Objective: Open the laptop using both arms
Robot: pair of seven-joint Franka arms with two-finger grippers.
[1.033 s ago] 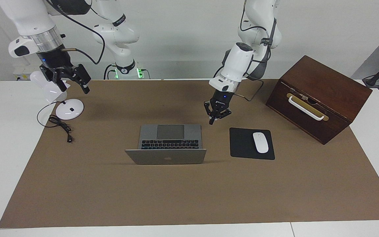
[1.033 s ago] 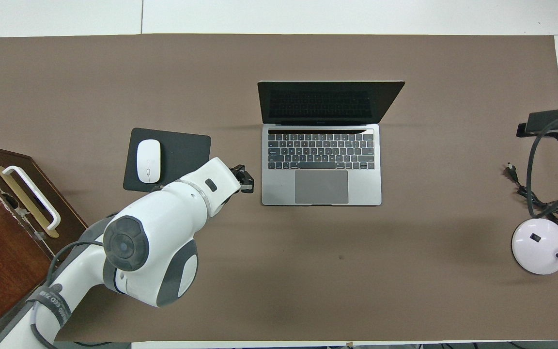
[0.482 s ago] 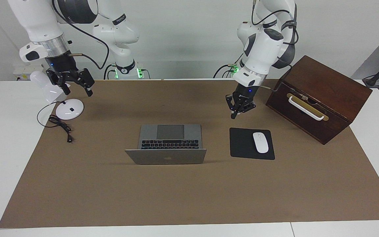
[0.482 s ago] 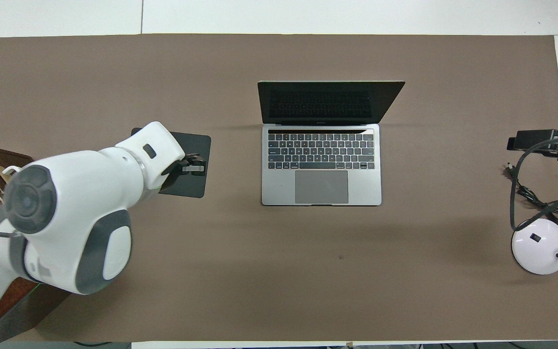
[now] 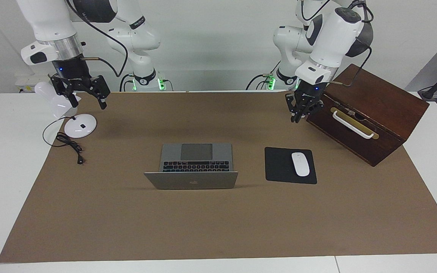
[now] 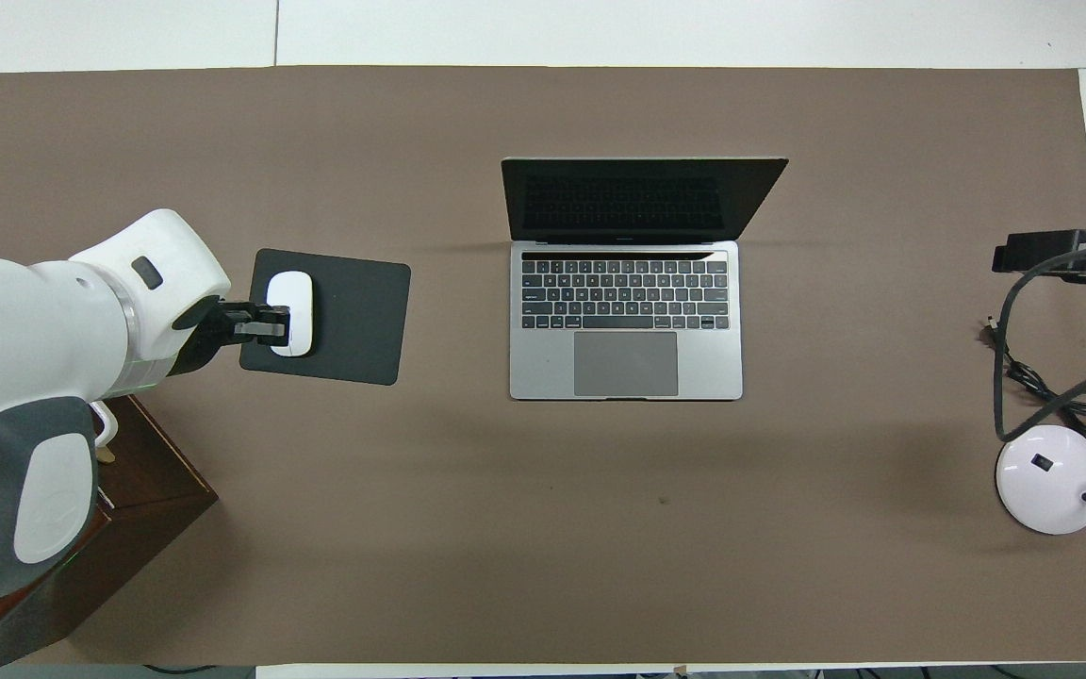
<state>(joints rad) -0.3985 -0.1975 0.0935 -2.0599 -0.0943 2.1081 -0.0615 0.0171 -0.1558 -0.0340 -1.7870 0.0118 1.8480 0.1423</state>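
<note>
The silver-grey laptop (image 5: 192, 167) stands open mid-table on the brown mat, its lid raised with the apple logo away from the robots. In the overhead view (image 6: 626, 321) its black keys, grey trackpad and dark screen show. My left gripper (image 5: 298, 115) is slightly open and empty, raised over the mat beside the wooden box's corner, well apart from the laptop. From overhead it (image 6: 265, 321) overlaps the mouse. My right gripper (image 5: 85, 99) is open and empty, raised over the mat's edge beside the lamp. Only part of it (image 6: 1057, 256) shows from overhead.
A black mouse pad (image 5: 279, 167) with a white mouse (image 5: 300, 163) lies beside the laptop toward the left arm's end. A dark wooden box (image 5: 370, 110) with a white handle stands at that end. A white lamp (image 5: 80, 125) and its black cable (image 5: 68, 144) are at the right arm's end.
My left arm has drawn back from beside the laptop to the wooden box and risen. My right gripper has shifted slightly by the lamp. The laptop has not moved.
</note>
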